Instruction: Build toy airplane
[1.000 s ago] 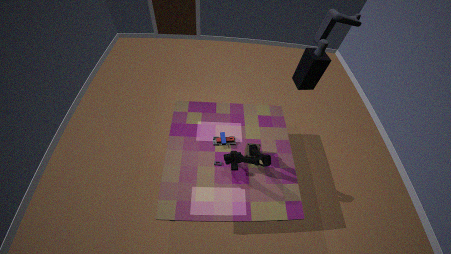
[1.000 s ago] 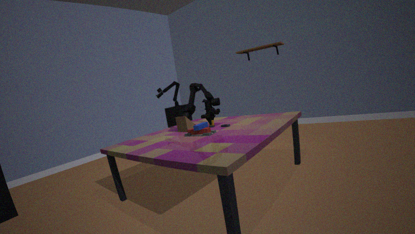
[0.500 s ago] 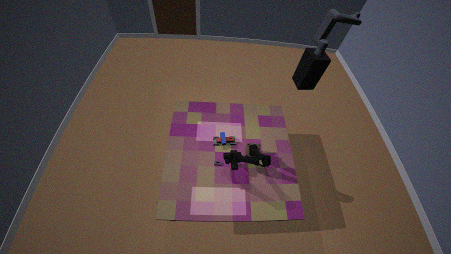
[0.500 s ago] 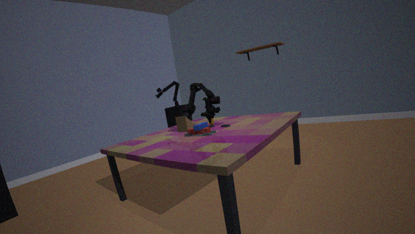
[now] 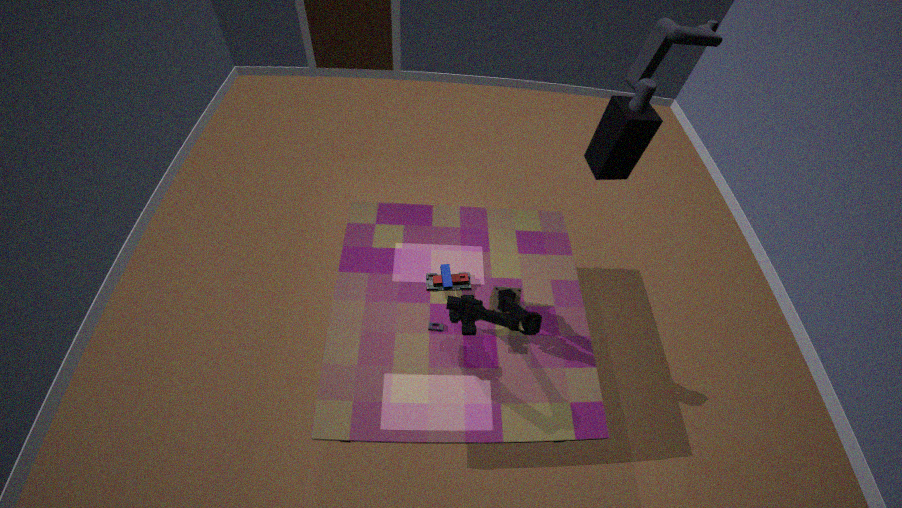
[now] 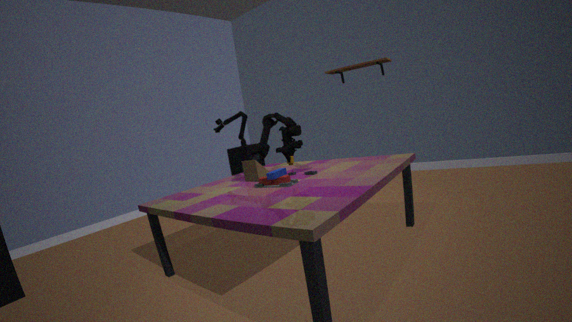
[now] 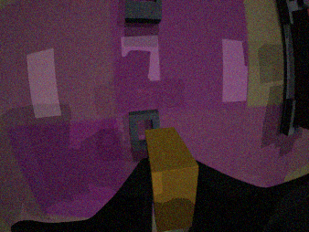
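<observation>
The yellow tail fin (image 6: pixel 291 160) (image 7: pixel 173 183) is held upright between the fingers of my gripper (image 6: pixel 290 157), a little above the table and clear of its small grey square holder (image 7: pixel 133 124). The red fuselage (image 5: pixel 460 278) (image 6: pixel 276 181) lies in the grey jig (image 5: pixel 429 285) (image 6: pixel 260 185). The blue wing (image 5: pixel 446 275) (image 6: pixel 276 173) lies across the top of the fuselage, near its middle. Whether its tab is fully down in the socket cannot be made out. In the wrist view the fingertips are partly hidden behind the fin, and only an edge of the jig shows at the right.
A second small grey holder (image 5: pixel 437 324) (image 6: pixel 310 172) (image 7: pixel 143 11) stands on the patchwork table (image 5: pixel 410 353). A tan wedge-shaped block (image 6: pixel 251 170) stands beside the jig, under my arm's base. A black box with a jointed post (image 5: pixel 621 138) stands off the table.
</observation>
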Robot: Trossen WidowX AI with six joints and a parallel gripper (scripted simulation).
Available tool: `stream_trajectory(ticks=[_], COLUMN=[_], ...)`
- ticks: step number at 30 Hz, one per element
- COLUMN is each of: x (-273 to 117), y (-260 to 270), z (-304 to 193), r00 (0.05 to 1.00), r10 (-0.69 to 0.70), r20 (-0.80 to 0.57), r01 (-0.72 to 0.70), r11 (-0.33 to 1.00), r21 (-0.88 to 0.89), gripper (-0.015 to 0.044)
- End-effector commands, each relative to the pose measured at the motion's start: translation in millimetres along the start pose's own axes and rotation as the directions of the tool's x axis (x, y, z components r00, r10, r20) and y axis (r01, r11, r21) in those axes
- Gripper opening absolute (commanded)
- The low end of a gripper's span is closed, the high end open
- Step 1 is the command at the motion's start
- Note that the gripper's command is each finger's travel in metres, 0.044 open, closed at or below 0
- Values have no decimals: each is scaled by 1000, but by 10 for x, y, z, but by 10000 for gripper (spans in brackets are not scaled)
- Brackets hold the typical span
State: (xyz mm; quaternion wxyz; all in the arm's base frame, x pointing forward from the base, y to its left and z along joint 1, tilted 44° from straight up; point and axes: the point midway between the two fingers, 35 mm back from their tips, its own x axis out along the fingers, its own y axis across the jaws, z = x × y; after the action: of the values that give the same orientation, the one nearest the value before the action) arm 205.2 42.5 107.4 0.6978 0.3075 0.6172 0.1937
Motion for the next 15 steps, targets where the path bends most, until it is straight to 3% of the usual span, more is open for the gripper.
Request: stream_trajectory(ticks=[1, 15], x=[-120, -563], y=[-16, 2], z=[7, -54], r00=[1000, 1000], r10=[-5, 13], r20=[4, 10], r01=[5, -13], r11=[1000, 1000], r21=[-2, 3], gripper=[0, 0])
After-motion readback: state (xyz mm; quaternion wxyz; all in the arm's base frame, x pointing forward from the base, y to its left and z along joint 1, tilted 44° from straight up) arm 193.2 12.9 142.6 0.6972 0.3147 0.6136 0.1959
